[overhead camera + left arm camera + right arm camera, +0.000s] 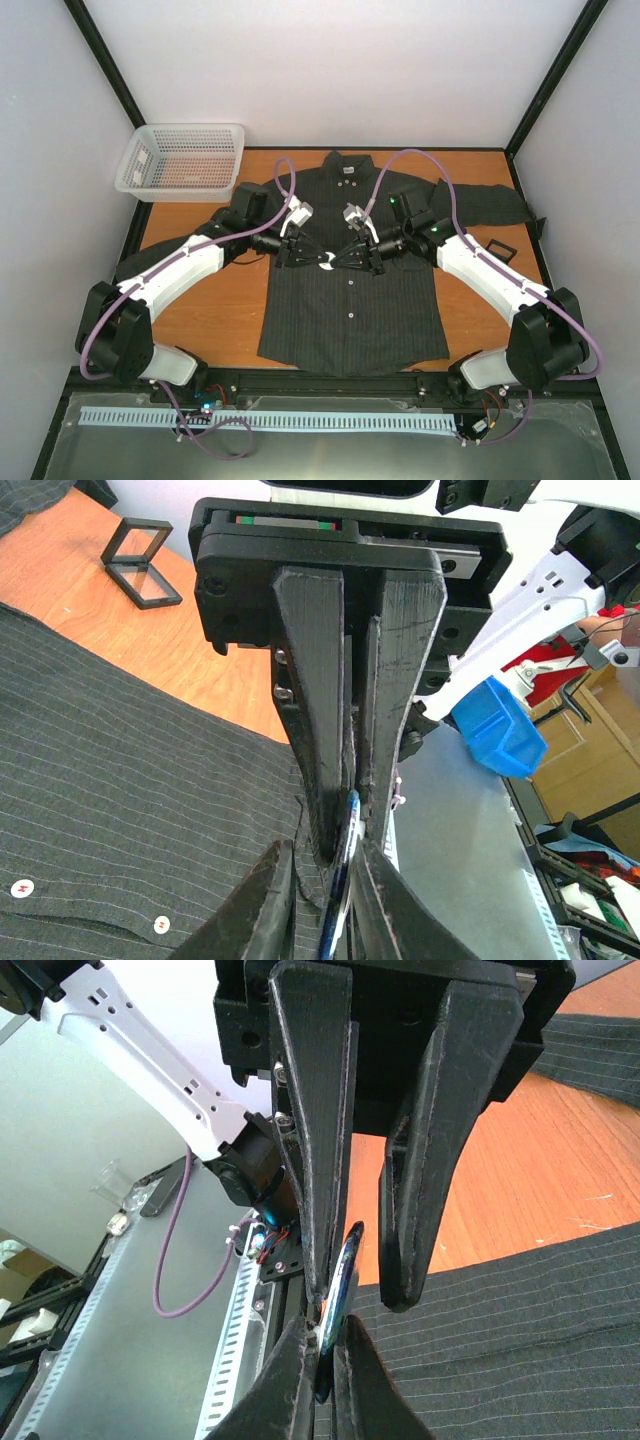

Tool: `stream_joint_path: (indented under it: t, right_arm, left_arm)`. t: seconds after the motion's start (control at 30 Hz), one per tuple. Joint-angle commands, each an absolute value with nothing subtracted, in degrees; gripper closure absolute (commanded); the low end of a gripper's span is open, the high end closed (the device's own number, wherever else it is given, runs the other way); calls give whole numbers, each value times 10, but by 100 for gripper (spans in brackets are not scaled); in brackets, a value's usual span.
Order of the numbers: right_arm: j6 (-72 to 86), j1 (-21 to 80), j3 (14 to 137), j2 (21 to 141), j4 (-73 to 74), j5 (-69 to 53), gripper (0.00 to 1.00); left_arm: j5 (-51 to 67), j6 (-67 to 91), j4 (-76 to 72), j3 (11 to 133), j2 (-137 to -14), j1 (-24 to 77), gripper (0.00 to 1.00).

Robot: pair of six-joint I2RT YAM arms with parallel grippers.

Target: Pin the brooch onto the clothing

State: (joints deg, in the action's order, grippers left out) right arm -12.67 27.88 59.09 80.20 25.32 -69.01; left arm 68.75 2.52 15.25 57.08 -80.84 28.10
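Note:
The dark pinstriped shirt (350, 320) lies flat and buttoned on the orange table; it also shows in the left wrist view (120, 780) and the right wrist view (540, 1330). Both grippers meet tip to tip over its button line. The brooch (328, 262) is a thin disc with a blue and white edge, seen edge-on (342, 870) (338, 1280). My right gripper (338, 262) (327, 1322) is shut on it. My left gripper (318, 260) (325, 848) is partly open around the same brooch, which lies against one finger with a gap to the other.
A white mesh basket (185, 160) stands at the back left corner. A small black open box (497, 248) (140, 565) lies on the table right of the shirt. A blue bin (495, 730) sits off the table.

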Motion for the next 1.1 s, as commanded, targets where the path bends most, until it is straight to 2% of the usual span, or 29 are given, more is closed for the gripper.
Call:
stream_joint_path:
  t: [0.0,0.2,0.33,0.47,0.7,0.87,0.93,0.97,1.07]
  right_arm:
    - [-132,279,594,801,258,-704,97]
    - [-134,280,595,800,260,-708,98]
    - [-133,280,591,799,259,-712,97]
    - [-132,280,591,798,258,-712,97]
    - [-130,281,592,798,258,-717,97]
    - [-130,281,592,797,258,-713,97]
    - [-127,281,592,794,256,-704,97]
    - [-123,281,590,790,253,-698,97]
    - [-97,281,580,771,221,-662,83]
  left_arm:
    - [693,19,151,594,-800,286,82]
    - [696,19,146,592,-792,286,84]
    - [693,18,146,588,-788,286,76]
    - [685,19,142,586,-782,286,76]
    - [688,21,140,589,-788,286,85]
    - [686,15,145,591,-787,285,99]
    - [682,15,145,591,-784,286,99]
    - [673,18,143,591,-781,286,99]
    - [635,42,118,582,-762,286,99]
